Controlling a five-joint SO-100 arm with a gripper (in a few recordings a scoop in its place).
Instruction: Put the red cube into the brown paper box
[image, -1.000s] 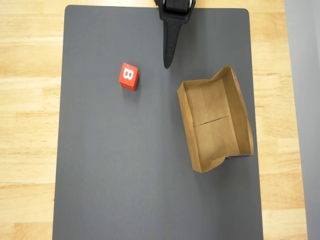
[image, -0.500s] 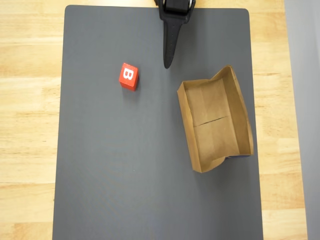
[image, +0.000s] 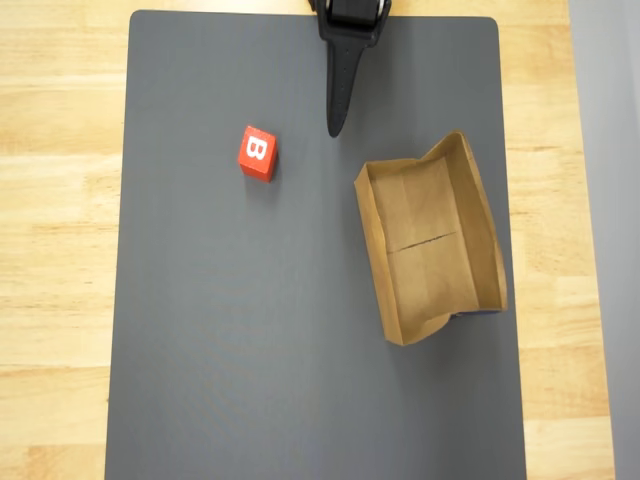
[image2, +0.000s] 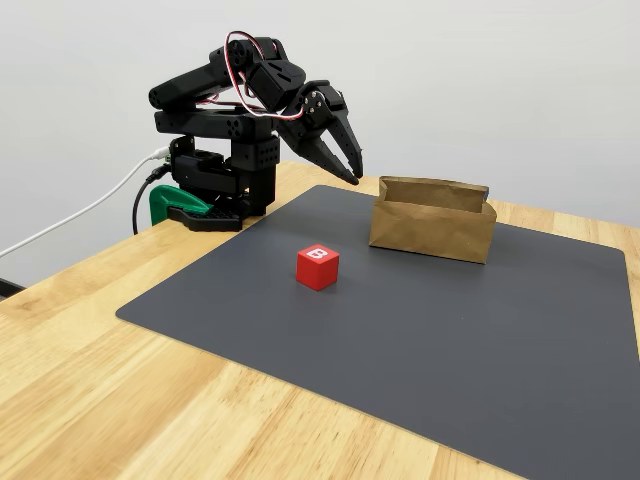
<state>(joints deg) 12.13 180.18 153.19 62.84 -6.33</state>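
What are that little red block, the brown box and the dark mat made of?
The red cube looks like painted wood or plastic; its smooth, evenly coloured faces and printed white B leave it open. The brown paper box seems thin kraft paper: matte, creased floor, uneven bent walls. The dark mat looks like matte rubber or plastic sheet, flat with rounded corners. It lies on a pale wooden table with visible grain.

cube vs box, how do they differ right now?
Colour: the cube is bright red with a white B on top; the box is plain brown paper. Size: the cube is far smaller than the box. Form: the cube is solid; the box is an open empty tray. Both rest on the grey mat, apart.
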